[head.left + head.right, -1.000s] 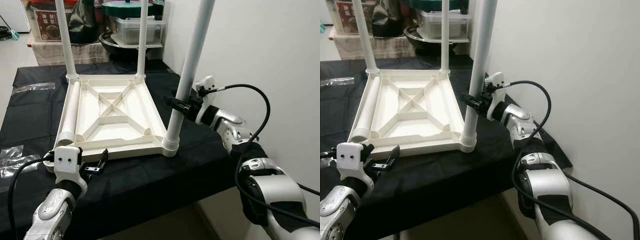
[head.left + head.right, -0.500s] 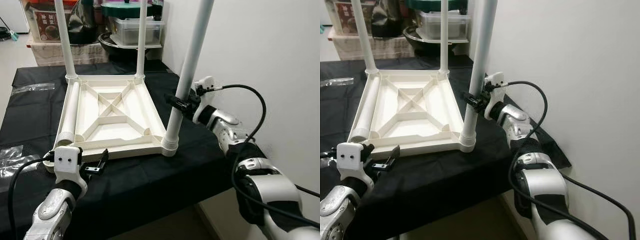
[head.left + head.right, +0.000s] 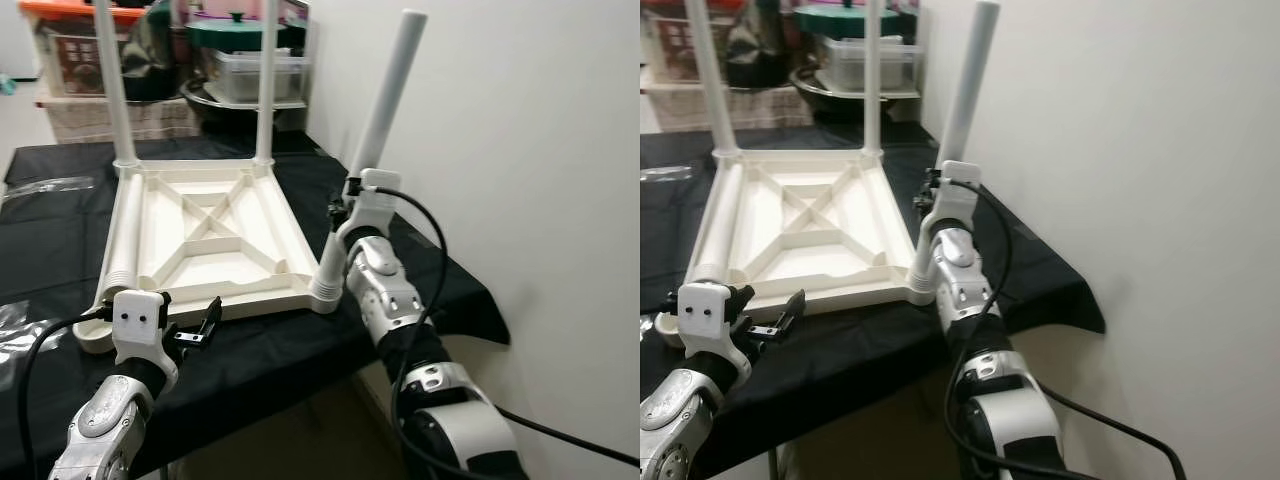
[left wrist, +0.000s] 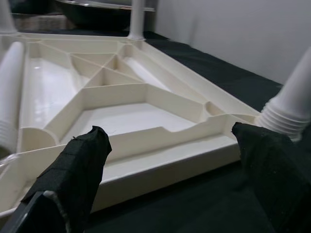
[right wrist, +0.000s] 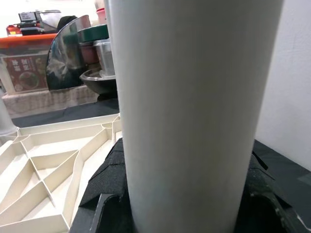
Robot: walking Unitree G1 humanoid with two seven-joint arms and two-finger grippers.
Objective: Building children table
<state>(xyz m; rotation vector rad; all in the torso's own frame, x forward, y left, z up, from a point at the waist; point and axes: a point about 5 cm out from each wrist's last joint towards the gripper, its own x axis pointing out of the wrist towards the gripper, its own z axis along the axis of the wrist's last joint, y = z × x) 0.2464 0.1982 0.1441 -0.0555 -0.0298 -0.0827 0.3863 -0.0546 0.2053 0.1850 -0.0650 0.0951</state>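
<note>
Between our right hand's [image 3: 345,213] clenched fingers stood the third table leg [image 3: 372,145], seated but tilted; left hand [image 3: 190,333] hovered open, fourth leg [image 3: 122,240] unfitted.

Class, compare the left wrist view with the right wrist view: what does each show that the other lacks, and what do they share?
Left wrist view alone: the left gripper, open before the near edge of the tabletop, and the threaded foot of the leg. Right wrist view alone: the right gripper shut on the white leg, with stacked containers behind. Both share the upturned tabletop and the black cloth.
</note>
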